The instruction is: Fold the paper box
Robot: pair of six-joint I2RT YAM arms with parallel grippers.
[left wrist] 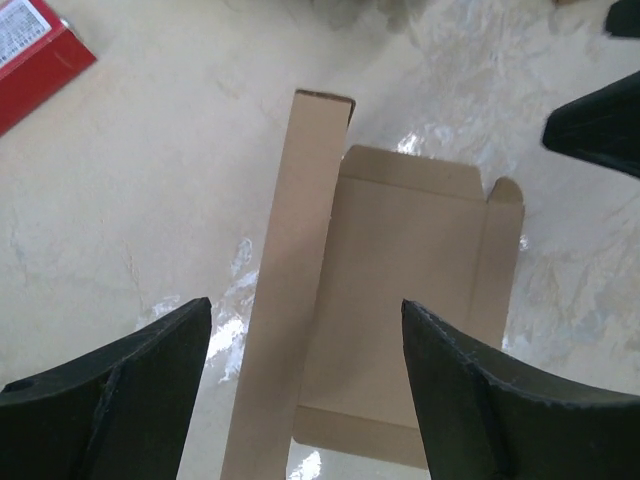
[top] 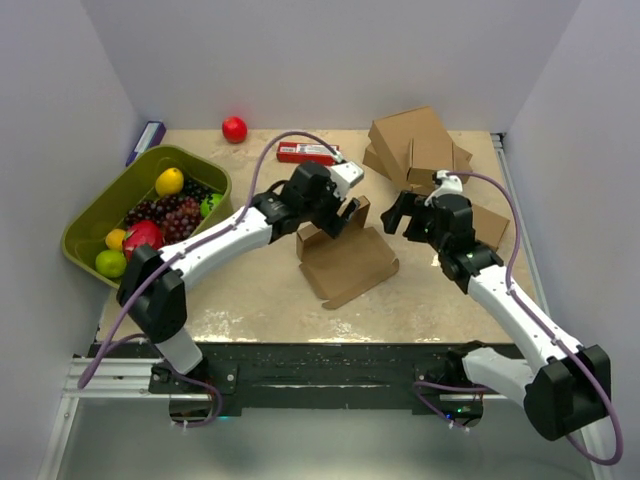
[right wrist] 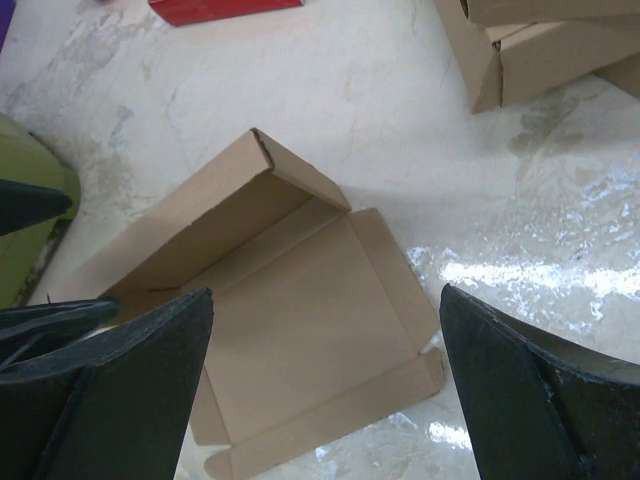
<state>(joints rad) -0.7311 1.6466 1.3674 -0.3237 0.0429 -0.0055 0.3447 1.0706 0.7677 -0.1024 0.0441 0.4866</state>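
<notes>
- Paper box (top: 345, 262): placed near the middle of the table (top: 250, 300), between the two grippers. Partly folded: base panel flat on the surface, one long side wall raised upright along the far-left edge, other flaps lying low around the base.
- Left gripper (top: 343, 213): spread, positioned directly over the raised wall. In the wrist view, wall framed edge-on between the two fingers (left wrist: 120, 390) (contact with either finger not discernible). Nothing pinched.
- Right gripper (top: 400, 212): spread wide and empty, hovering just to the right of the box's far corner, apart from the cardboard.
- Red carton (top: 308, 153): flat on the table beyond the left gripper, apart from the paper box.
- Stack of cardboard boxes (top: 415, 145): far right of the table, behind the right gripper; one more brown box (top: 490, 225) just beside the right arm.
- Green bin (top: 100, 215): left side of the table, loaded with fruit (dark grapes, a lemon, red and green pieces).
- Red round object (top: 234, 129): alone near the back wall, well apart from the paper box.
- Purple item (top: 147, 140): far left corner, just behind the bin.
</notes>
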